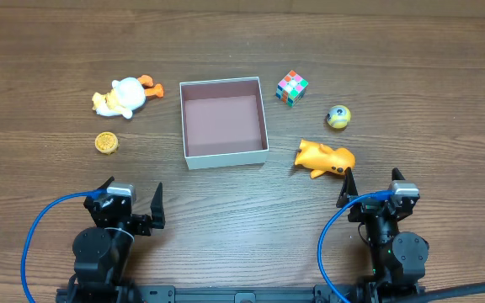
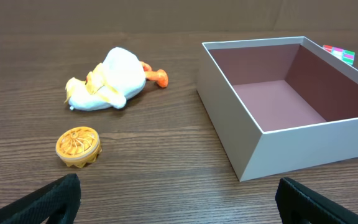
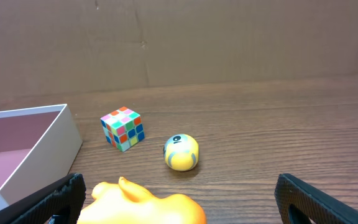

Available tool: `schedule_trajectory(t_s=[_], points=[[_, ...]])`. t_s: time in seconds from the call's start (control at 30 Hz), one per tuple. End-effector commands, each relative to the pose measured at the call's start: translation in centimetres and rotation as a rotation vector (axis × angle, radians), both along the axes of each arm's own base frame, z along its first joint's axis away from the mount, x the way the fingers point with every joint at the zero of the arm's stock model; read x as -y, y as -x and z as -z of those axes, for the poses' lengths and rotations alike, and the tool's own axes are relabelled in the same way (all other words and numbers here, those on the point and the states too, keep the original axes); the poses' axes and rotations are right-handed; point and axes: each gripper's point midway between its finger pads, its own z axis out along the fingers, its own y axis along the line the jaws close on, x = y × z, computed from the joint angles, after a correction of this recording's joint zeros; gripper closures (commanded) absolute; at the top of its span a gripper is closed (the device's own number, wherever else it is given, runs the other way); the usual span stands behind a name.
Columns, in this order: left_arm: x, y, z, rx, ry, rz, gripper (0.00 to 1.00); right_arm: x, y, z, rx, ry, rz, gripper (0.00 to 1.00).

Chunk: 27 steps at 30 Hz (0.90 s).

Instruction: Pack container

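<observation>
Right gripper (image 1: 373, 178), jaws wide and empty, has the orange toy (image 1: 324, 157) just ahead: judge a short reach, pinch across its narrow body, lift clear over the container (image 1: 226, 157) wall at mid-table. Both arms sit folded low at the near edge, left gripper (image 1: 133, 187) likewise spread, holding nothing.

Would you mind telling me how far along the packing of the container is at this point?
Nothing is packed: the container is empty. Nothing is in hand; the left gripper and right gripper are open. Left to pack: the plush duck, yellow disc, puzzle cube, yellow ball and orange toy.
</observation>
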Motion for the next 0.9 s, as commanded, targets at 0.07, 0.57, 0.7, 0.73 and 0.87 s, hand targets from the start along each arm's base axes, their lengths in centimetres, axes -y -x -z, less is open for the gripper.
schedule_trajectory(t_s=[0.07,0.57,0.7,0.73,0.87], points=[[-0.2,0.0,-0.1,0.006,0.013,-0.014,0.0,0.1,0.0,-0.2,0.015,0.005,0.005,0.0],[-0.2,0.0,-0.1,0.006,0.013,-0.014,0.0,-2.4,0.5,-3.6,0.101,-0.059,-0.14,0.0],[-0.2,0.0,-0.1,0.006,0.013,-0.014,0.0,-2.4,1.5,-5.3,0.072,-0.085,-0.137,0.0],[-0.2,0.0,-0.1,0.006,0.013,-0.014,0.0,-2.4,1.9,-5.8,0.063,-0.086,-0.138,0.0],[-0.2,0.0,-0.1,0.006,0.013,-0.014,0.0,-2.4,3.4,-8.0,0.006,-0.145,-0.13,0.0]])
